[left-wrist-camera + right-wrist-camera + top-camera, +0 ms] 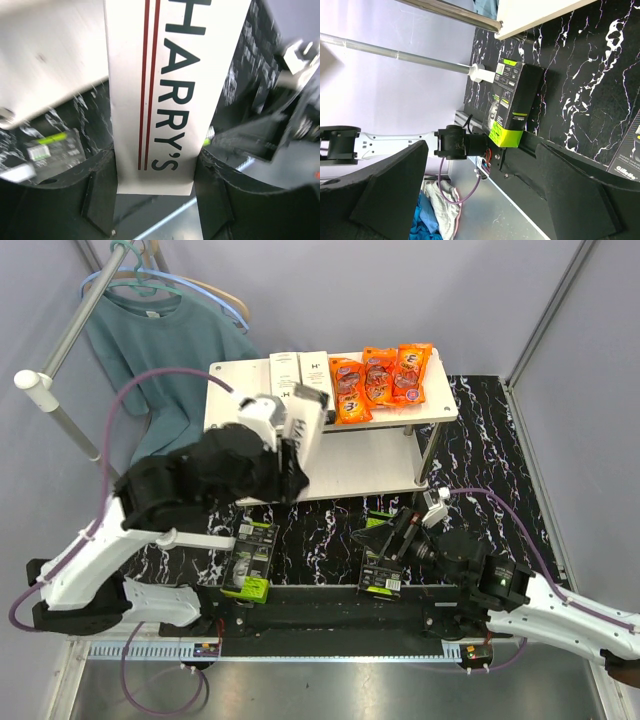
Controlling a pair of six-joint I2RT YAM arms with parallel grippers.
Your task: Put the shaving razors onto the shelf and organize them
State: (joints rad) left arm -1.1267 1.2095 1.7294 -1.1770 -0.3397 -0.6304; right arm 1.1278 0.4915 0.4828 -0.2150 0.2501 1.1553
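Two Harry's boxes (286,368) sit on the shelf (370,460), upper centre. The left gripper (156,191) clamps the third Harry's box (170,100) just below them (not yet placed). Two black razor boxes (250,562) wait lower centre, and the right gripper (388,538) gapes empty beside one.

The white box (150,100) has 2 red stripes; the mat (330,525), black with white veins.

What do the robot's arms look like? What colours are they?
Both arms are white tubes with chunky black joints. The left arm and the right arm each have a thin purple cable looping alongside. The right tool has two thick matte black fingers, and the left tool looks the same.
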